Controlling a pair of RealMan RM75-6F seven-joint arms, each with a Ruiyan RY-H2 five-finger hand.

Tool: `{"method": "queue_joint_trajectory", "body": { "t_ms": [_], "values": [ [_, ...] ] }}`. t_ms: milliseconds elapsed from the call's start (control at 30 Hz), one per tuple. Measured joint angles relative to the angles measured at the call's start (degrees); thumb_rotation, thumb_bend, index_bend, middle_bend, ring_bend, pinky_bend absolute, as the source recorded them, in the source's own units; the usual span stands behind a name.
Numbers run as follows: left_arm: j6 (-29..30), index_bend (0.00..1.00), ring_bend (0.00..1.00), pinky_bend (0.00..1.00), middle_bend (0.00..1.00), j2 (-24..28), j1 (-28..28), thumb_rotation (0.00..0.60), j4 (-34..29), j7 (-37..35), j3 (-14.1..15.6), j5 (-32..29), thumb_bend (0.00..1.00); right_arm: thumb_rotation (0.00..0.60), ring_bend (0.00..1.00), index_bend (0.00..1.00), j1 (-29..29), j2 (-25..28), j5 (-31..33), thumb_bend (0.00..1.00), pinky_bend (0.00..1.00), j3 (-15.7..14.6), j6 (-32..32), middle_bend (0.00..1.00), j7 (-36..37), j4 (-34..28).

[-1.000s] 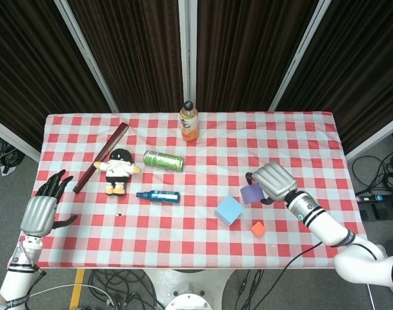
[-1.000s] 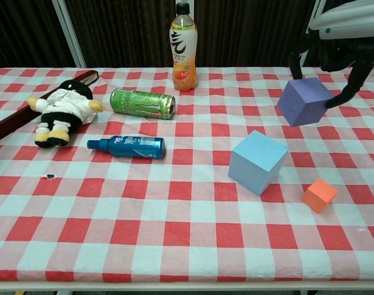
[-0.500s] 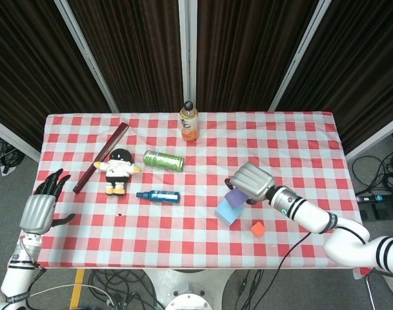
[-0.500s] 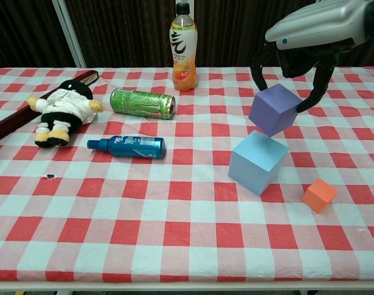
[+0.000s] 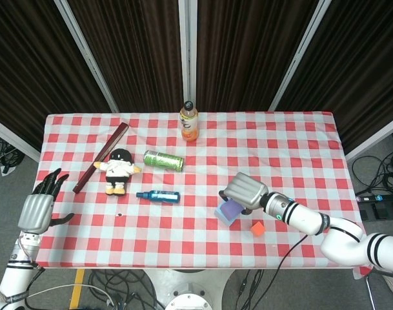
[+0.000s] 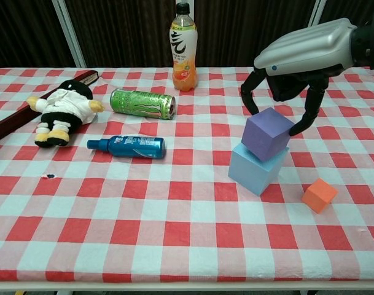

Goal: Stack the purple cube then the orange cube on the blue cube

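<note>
Contact between the two cubes was the news of this moment: the purple cube (image 6: 268, 133), which half a second earlier hung tilted just above the blue cube (image 6: 255, 169), now sat on its top face, slightly skewed and shifted toward the far right corner. A second before, it had been carried well off to the right of the blue cube, so the right hand (image 6: 289, 92) had brought it across and down in that short span. The fingers (image 6: 310, 112) stayed clamped on the purple cube, one dark fingertip on its left side and another on its right, so the release had not been made. In the head view the same right hand (image 5: 245, 192) left much of the stack in view, with both the purple cube (image 5: 230, 210) and the blue cube showing beside it.

Judged from this, the first placement was nearly done; what remained was to let go without dragging the cube, and because it looked askew, a careless opening could tip it off. After that the orange cube (image 6: 319, 195), lying on the bench (image 6: 174, 227) just right of the stack and nearer the front, would be next.

The left hand (image 5: 37, 208) hung off the left edge of the bench, fingers spread and holding nothing, much as before. The green can (image 6: 142, 103) and blue spray bottle (image 6: 126, 147) lay untouched.
</note>
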Motion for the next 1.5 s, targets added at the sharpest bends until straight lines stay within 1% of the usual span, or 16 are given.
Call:
{"method": "queue_joint_trajectory", "body": {
  "t_ms": [267,567,900,1100,1500],
  "values": [
    [-0.4,0.16,0.08,0.21,0.11,-0.2,0.0,0.6,1.0,-0.8,-0.3,-0.7,0.0,0.6,0.94,0.54,2.3,-0.1,-2.9,0.06,0.87,-0.9,0.0,1.0,2.0,2.2],
    [-1.4,0.16,0.08,0.21,0.11,-1.2,-0.3,0.6,3.1,-1.1,-0.6,-1.5,0.0,0.6,0.94,0.54,4.9,0.0,-5.8,0.06,0.87,-2.8,0.3,1.0,7.5,5.0],
    [-1.5,0.16,0.08,0.21,0.11,-2.0,-0.4,0.6,4.7,-1.4,-0.6,-1.5,0.0,0.6,0.94,0.54,6.8,-2.5,-9.0,0.06,0.87,-6.3,2.3,1.0,13.4,9.4],
    [-1.5,0.16,0.08,0.21,0.11,-2.3,-0.4,0.6,5.4,-1.6,-0.5,-1.4,0.0,0.6,0.94,0.54,7.6,-3.2,-10.1,0.06,0.87,-7.6,4.2,1.0,15.5,10.8],
    [-1.3,0.16,0.08,0.21,0.11,-2.4,0.0,0.6,6.3,-2.5,-0.3,-1.4,0.0,0.6,0.94,0.54,8.9,-4.6,-10.6,0.06,0.87,-9.3,5.0,1.0,17.4,12.7]
  ]
}}
